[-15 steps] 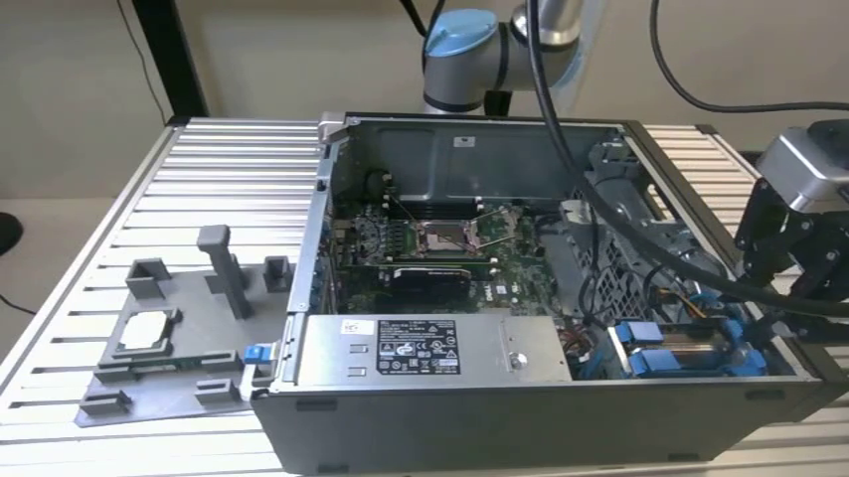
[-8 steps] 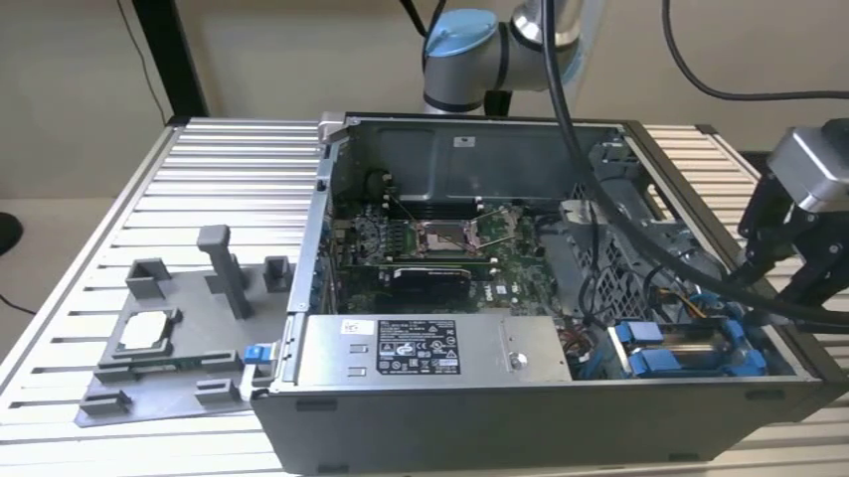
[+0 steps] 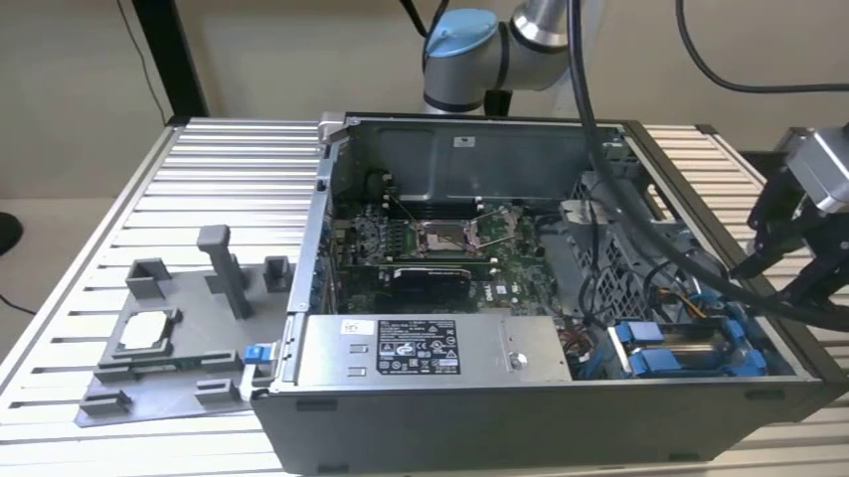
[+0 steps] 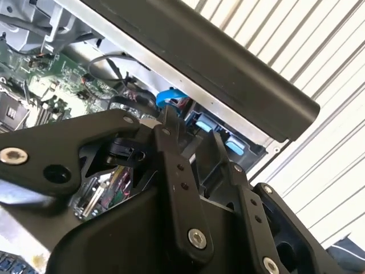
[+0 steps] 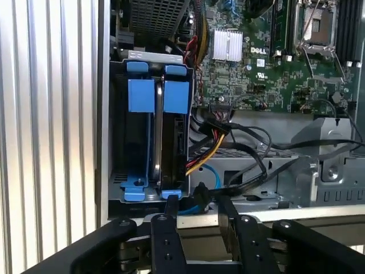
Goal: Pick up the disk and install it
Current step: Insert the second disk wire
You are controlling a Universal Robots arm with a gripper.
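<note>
The disk [image 5: 173,145] sits edge-on in the drive cage [image 5: 117,171] of the open computer case, between blue bracket tabs [image 5: 175,94]. In the exterior view the disk [image 3: 693,344] shows as a silver face framed in blue at the case's near corner, on the exterior view's right. My gripper [image 5: 197,220] hovers just outside the cage's end, its black fingers [image 5: 170,222] spread apart with nothing between them. In the second wrist view the gripper [image 4: 194,140] points toward the blue brackets [image 4: 171,97]. In the exterior view the gripper [image 3: 776,260] hangs over the case's wall on the exterior view's right.
A grey power supply box [image 3: 398,348] lies along the case's front, and behind it is the motherboard [image 3: 444,237]. Black cables [image 3: 650,234] run down into the case near the cage. A grey fixture [image 3: 173,338] with a small silver chip [image 3: 146,328] rests on the slatted table [image 3: 226,169].
</note>
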